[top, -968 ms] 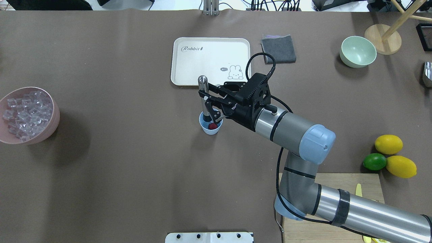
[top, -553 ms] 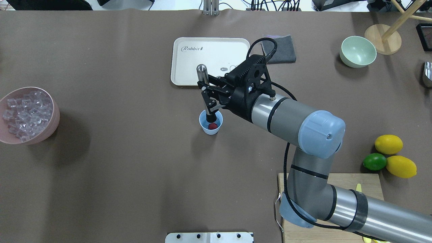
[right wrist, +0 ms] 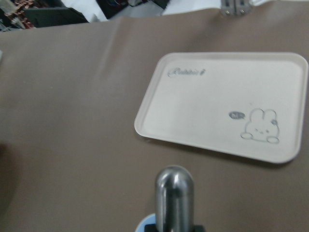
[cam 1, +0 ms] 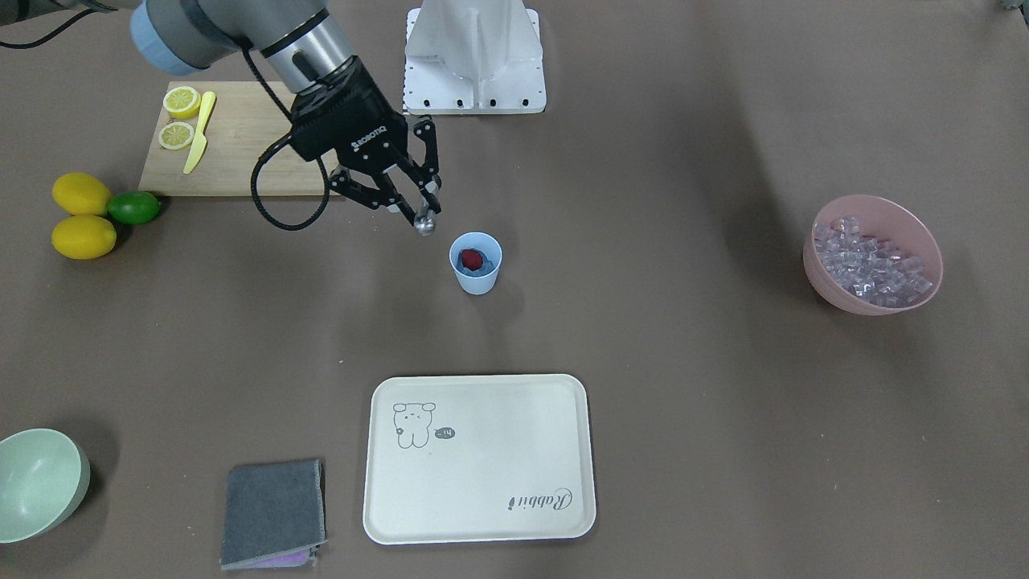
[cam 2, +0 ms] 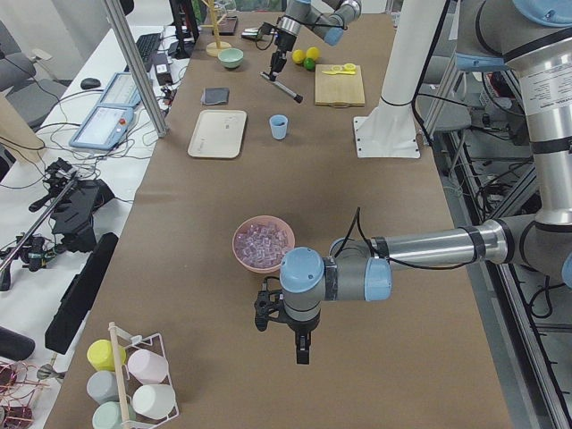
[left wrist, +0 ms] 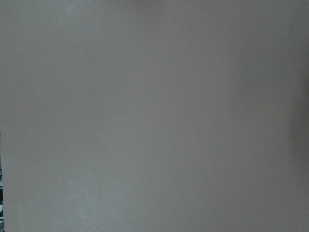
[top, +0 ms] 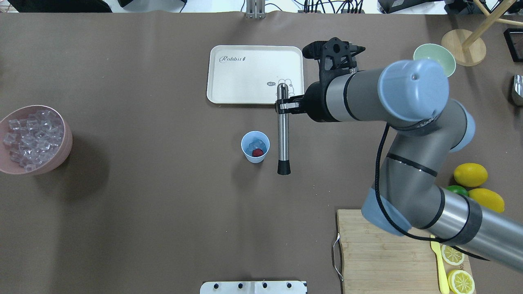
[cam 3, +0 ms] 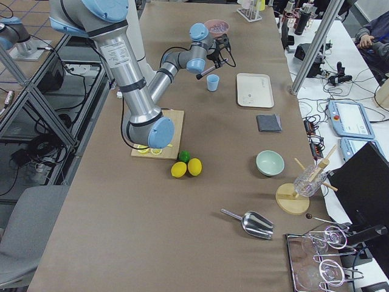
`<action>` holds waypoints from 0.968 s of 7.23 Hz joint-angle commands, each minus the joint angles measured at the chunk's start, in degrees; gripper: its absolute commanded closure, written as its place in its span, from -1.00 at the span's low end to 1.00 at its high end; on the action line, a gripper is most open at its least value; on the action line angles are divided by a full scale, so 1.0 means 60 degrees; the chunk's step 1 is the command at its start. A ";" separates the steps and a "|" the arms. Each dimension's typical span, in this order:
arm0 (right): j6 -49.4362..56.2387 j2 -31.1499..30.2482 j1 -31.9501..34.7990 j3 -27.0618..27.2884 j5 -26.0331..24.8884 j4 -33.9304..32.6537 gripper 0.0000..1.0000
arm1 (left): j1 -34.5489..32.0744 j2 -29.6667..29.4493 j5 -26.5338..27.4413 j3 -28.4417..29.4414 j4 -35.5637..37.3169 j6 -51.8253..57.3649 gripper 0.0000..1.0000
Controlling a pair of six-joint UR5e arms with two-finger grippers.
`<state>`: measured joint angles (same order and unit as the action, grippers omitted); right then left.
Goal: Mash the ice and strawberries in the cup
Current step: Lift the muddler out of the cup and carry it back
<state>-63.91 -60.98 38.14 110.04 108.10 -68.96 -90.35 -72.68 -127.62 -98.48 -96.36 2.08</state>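
Note:
The light-blue cup (top: 255, 147) stands mid-table with a red strawberry (top: 257, 152) and clear ice (top: 256, 143) inside; both also show in the front view, the cup (cam 1: 476, 273) and the strawberry (cam 1: 470, 259). My right gripper (top: 287, 107) is shut on a steel muddler (top: 282, 134) with a black tip. The muddler hangs tilted, outside the cup, just to the cup's right. Its round knob (right wrist: 175, 189) fills the bottom of the right wrist view. My left gripper (cam 2: 299, 332) points down near the pink bowl (cam 2: 239, 255); I cannot tell its state.
More ice cubes (top: 30, 139) fill the pink bowl (top: 68, 134) at the far left. A cream tray (top: 245, 73) lies behind the cup. A grey cloth (cam 1: 273, 511), a green bowl (cam 1: 36, 482), lemons (top: 470, 174), a lime (cam 1: 133, 207) and a cutting board (top: 380, 253) are on the right.
The muddler, which stood in the cup, has been lifted out and carried to the cup's right. The right arm has swung back and turned its wrist.

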 commanded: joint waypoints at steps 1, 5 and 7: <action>-0.0366 -0.0075 0.1038 -0.0304 0.2555 -0.2515 1.00 | 0.0000 0.0000 0.0000 0.0022 -0.0009 0.0006 -0.98; 0.2044 -0.1039 0.2299 -0.1918 0.4380 -0.3532 1.00 | 0.0000 0.0014 0.0044 0.0022 -0.0023 0.0020 -0.98; 0.3149 -0.1700 0.2316 -0.2107 0.4380 -0.3610 1.00 | 0.0000 0.0014 0.0073 0.0007 -0.0111 0.0020 -0.98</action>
<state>-48.71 -68.92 51.74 98.42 134.18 -90.15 -90.35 -72.60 -127.28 -98.43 -96.67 2.19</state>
